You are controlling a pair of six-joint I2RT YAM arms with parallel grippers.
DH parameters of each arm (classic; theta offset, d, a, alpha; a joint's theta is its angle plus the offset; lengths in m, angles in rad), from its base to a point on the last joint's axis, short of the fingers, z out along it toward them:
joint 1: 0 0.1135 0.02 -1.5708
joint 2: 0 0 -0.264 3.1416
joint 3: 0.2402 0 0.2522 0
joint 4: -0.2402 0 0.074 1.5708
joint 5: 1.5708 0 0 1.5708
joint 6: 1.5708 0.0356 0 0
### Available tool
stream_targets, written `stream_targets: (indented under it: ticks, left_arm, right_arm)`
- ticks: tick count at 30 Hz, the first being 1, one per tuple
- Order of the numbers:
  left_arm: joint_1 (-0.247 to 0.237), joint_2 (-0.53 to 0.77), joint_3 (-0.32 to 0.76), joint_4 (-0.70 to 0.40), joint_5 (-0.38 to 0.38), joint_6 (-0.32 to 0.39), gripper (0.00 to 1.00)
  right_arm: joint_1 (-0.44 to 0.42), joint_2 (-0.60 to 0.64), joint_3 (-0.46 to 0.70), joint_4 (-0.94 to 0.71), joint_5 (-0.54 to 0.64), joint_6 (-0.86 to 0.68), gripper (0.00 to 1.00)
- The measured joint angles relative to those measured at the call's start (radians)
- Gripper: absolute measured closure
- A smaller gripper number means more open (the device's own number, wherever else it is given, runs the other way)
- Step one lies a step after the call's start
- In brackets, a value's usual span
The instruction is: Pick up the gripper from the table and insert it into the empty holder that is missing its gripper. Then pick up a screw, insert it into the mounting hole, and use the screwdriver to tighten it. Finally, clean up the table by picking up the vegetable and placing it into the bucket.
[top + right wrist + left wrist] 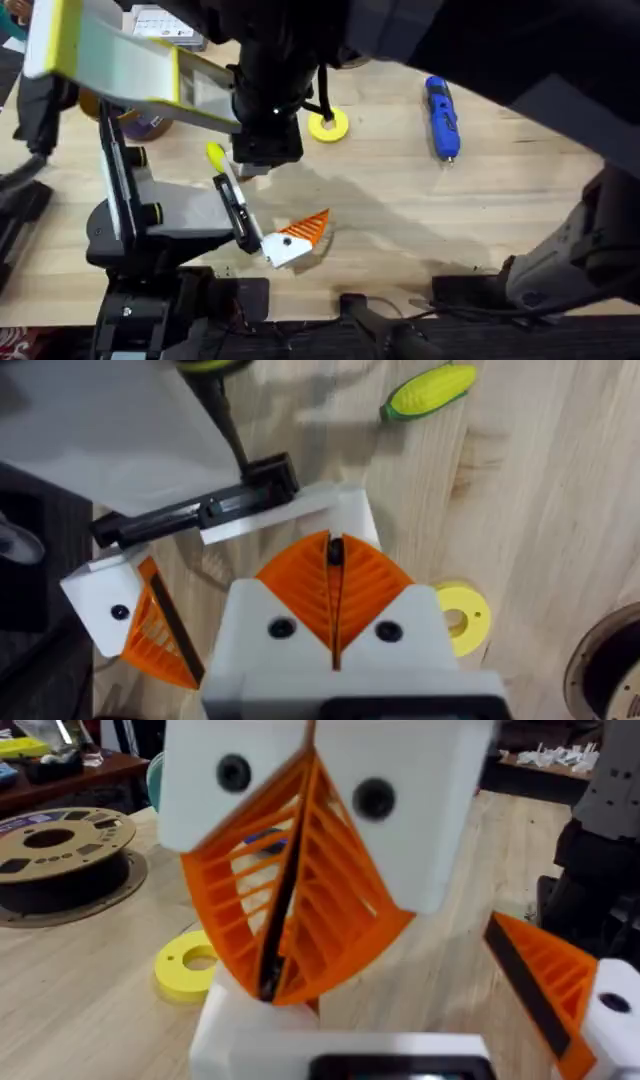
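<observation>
The right gripper (333, 595) hangs over the table (400, 210) with its 2 pads pressed together, holding a screw; the left gripper is open — the vegetable (429, 392) lies loose beside them.

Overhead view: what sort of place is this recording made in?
Likely a robotics workshop bench: a light wooden table holding a blue screwdriver, a filament spool, and cluttered desks behind.

the right arm (270, 90) rises close under the overhead camera, dark and blurred, hiding the bench (400, 200) behind it. the vegetable (215, 155) peeks out only partly beside it. the bucket (140, 122) is mostly covered by a yellow-and-white part. the filament spool (610, 670) is cut by the right wrist picture's edge.
</observation>
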Motion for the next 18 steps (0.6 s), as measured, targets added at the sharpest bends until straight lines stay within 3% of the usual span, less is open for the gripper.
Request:
stream_targets:
  ticks: [18]
  left_arm:
    - [0.0, 0.0, 0.0, -0.001, -0.001, -0.015, 0.015]
  right_arm:
    - [0.0, 0.013, 0.007, 0.0, 0.0, 0.0, 0.995]
